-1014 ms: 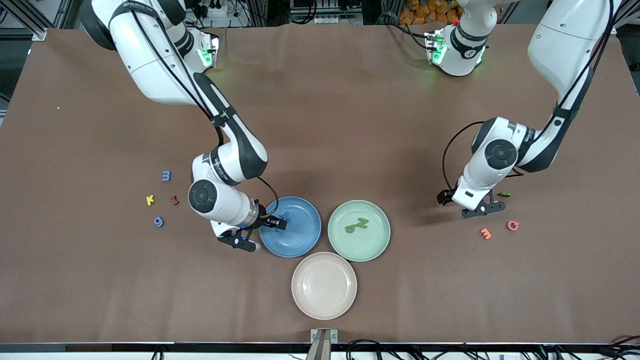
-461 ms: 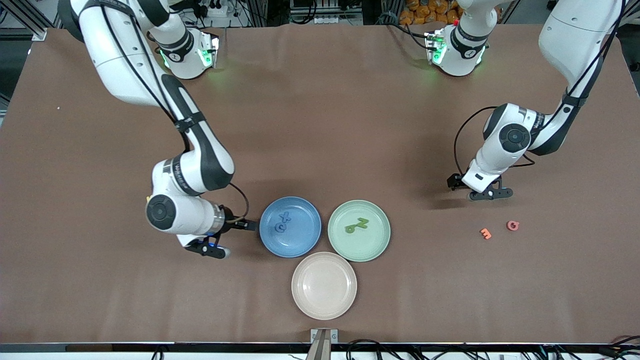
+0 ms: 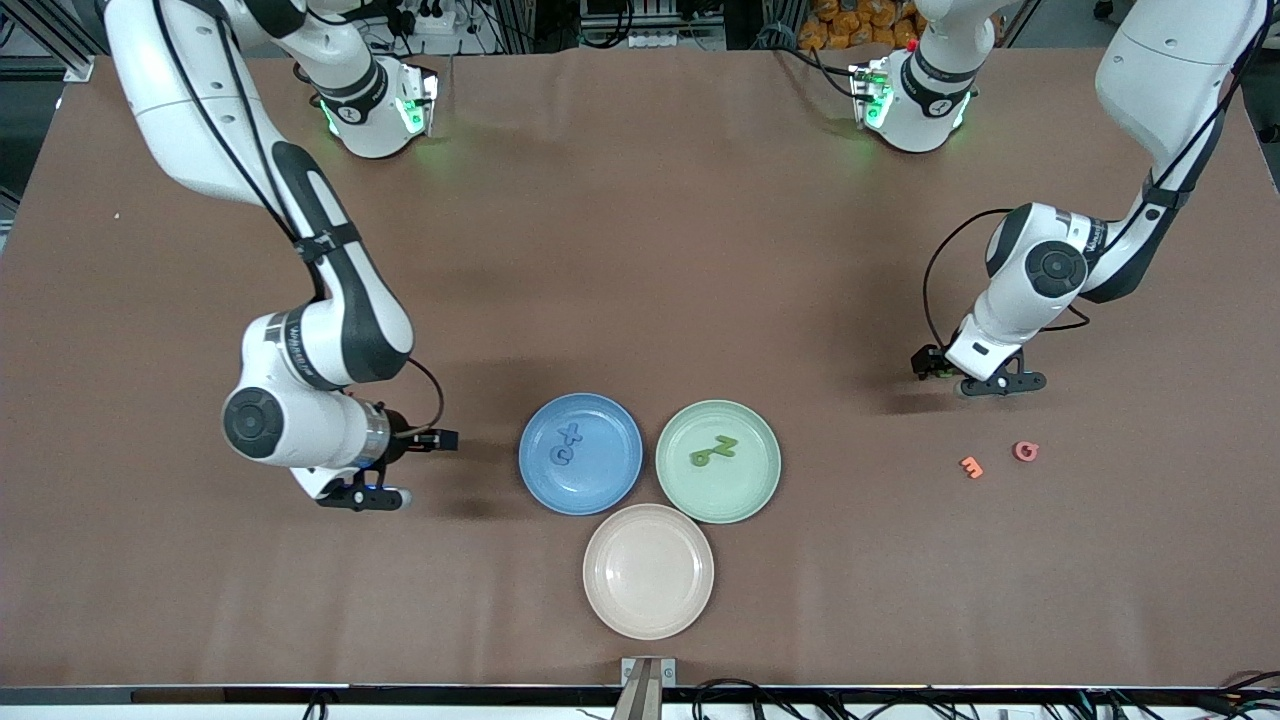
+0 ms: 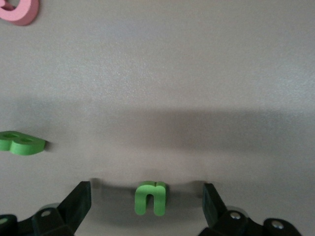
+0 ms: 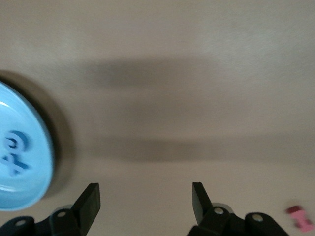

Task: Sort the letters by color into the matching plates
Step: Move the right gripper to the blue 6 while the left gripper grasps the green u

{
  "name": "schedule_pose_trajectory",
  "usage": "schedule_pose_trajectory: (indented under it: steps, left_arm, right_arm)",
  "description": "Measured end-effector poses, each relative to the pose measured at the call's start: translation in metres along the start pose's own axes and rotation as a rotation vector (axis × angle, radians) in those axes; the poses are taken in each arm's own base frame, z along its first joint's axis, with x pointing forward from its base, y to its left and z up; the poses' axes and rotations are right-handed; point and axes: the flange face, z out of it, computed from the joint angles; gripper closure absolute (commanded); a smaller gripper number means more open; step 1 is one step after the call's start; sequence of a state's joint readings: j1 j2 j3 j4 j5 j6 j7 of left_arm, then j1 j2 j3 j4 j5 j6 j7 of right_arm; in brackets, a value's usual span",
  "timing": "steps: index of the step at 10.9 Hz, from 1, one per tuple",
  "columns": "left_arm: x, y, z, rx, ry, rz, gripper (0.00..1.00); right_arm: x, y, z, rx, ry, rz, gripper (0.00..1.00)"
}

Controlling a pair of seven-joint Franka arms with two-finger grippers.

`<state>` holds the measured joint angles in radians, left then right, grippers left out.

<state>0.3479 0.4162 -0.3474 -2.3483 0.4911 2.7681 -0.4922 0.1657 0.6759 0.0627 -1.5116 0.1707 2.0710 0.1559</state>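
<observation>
Front view, plates: beige plate (image 3: pixel 648 571) nearest; blue plate (image 3: pixel 580 453), green plate (image 3: pixel 718 461) at its 11 and 1 o'clock.
Right gripper (image 3: pixel 447 439): fingers apart, empty, beside blue plate.
Left gripper (image 4: pixel 146 200): fully spread, empty, straddling green letter (image 4: pixel 150 197); descend centred, then close.

High front camera, two close wrist cameras

The desk (image 3: pixel 640 250) is covered edge to edge by a matte brown sheet, faintly creased, with soft shadows lying on it. Along its edge away from the front camera stand aluminium frame struts (image 3: pixel 60 40), a white power strip (image 3: pixel 440 18) with plugs, dark cables, and a heap of orange items (image 3: pixel 860 22). At the edge nearest that camera, a metal bracket (image 3: pixel 648 672) is fixed at the middle, with black cables (image 3: pixel 760 692) trailing along a pale rail.
</observation>
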Motion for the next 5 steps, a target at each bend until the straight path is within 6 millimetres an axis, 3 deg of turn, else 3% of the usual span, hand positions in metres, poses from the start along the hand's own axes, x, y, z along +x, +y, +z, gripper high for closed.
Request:
schedule_pose_trajectory:
  steps: [2,3,4,5]
  left_arm:
    - [-0.001,0.001,0.001,-0.001,-0.002,0.001,0.00]
    - [-0.002,0.001,0.001,-0.001,-0.002,0.002,0.45]
    - [-0.002,0.001,0.001,-0.002,-0.003,0.002,0.99]
    - [-0.002,0.001,0.001,-0.002,-0.004,0.002,1.00]
  right_arm:
    - [-0.002,0.043,-0.004,-0.014,0.014,-0.117,0.17]
    - [-0.004,0.064,-0.003,-0.036,0.026,-0.187,0.17]
    - [-0.007,0.083,-0.002,-0.062,0.026,-0.258,0.19]
    - [-0.010,0.102,0.000,-0.082,0.018,-0.326,0.20]
